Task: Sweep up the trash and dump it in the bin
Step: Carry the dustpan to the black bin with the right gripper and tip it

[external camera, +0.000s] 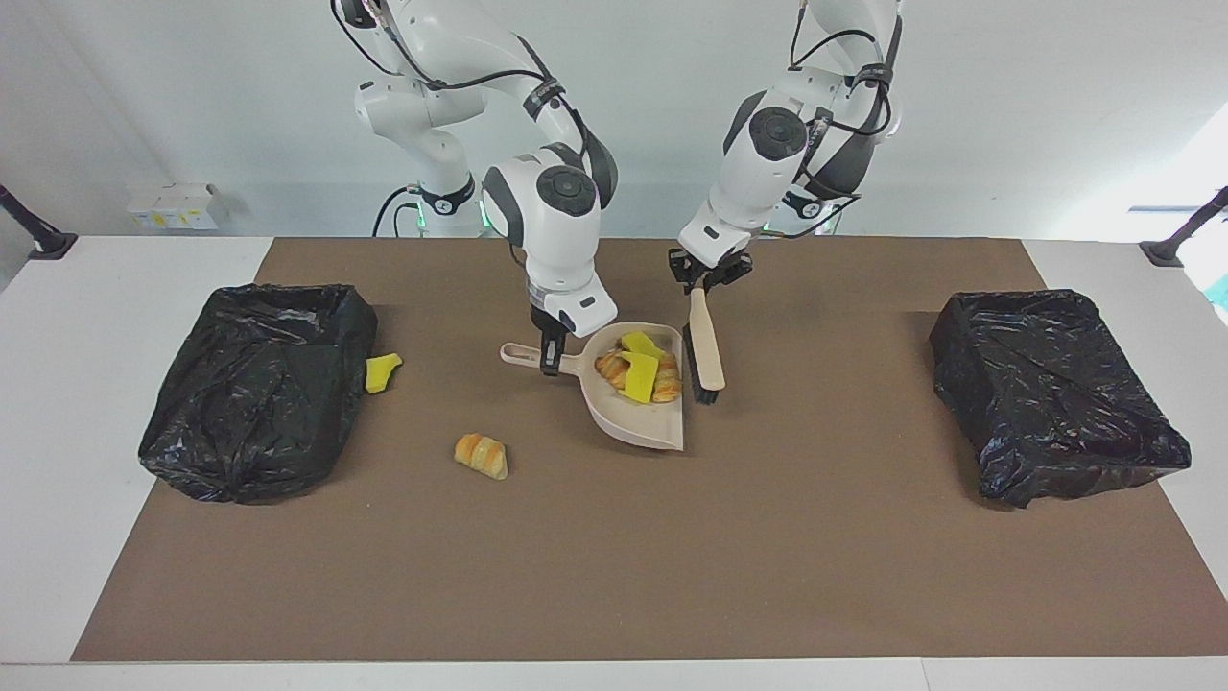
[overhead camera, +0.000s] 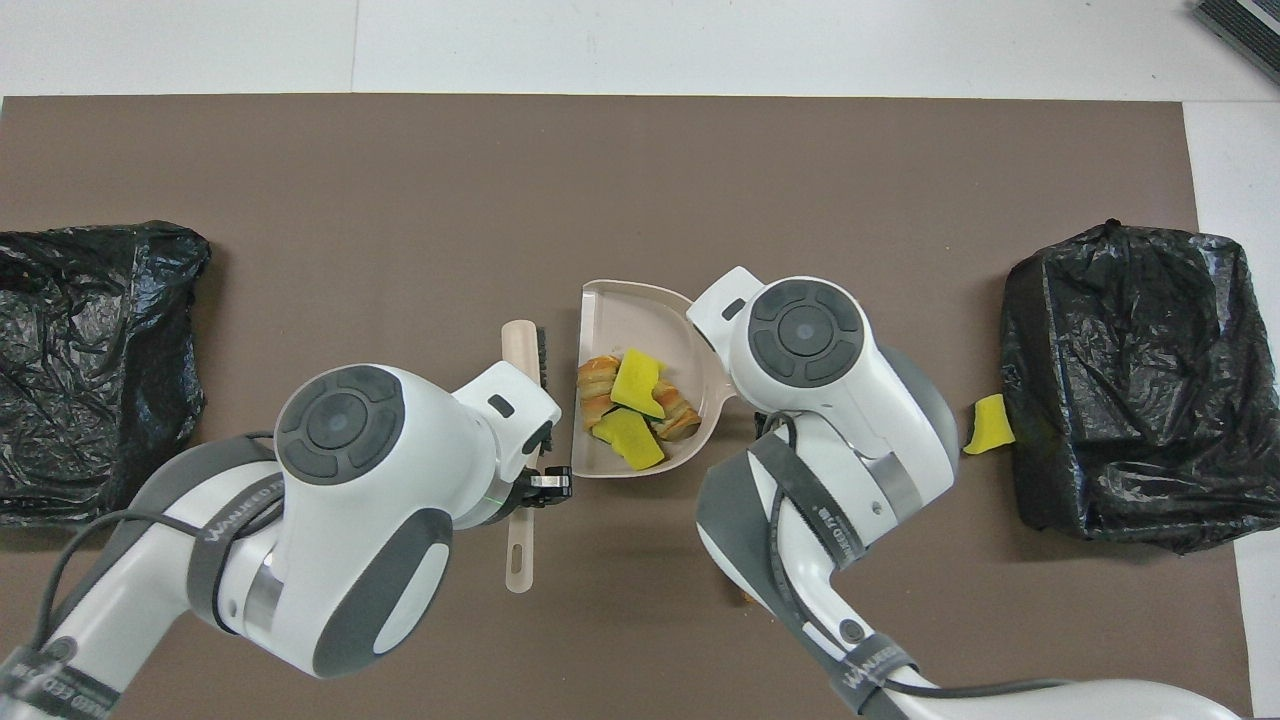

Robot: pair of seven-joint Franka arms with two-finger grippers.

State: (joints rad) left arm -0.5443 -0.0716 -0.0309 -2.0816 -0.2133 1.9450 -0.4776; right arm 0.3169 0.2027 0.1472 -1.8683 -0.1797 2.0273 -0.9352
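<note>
The right gripper [external camera: 551,357] clamps the loaded dustpan [external camera: 641,422] by its handle while, at its nine o'clock, the left gripper [external camera: 707,279] clamps the brush [external camera: 707,347].

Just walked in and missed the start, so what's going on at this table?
The right gripper holds the dustpan by its handle, loaded with pastries and yellow wedges. The left gripper holds the brush beside it. A croissant lies loose on the mat, and a yellow wedge sits against the bin at the right arm's end.
</note>
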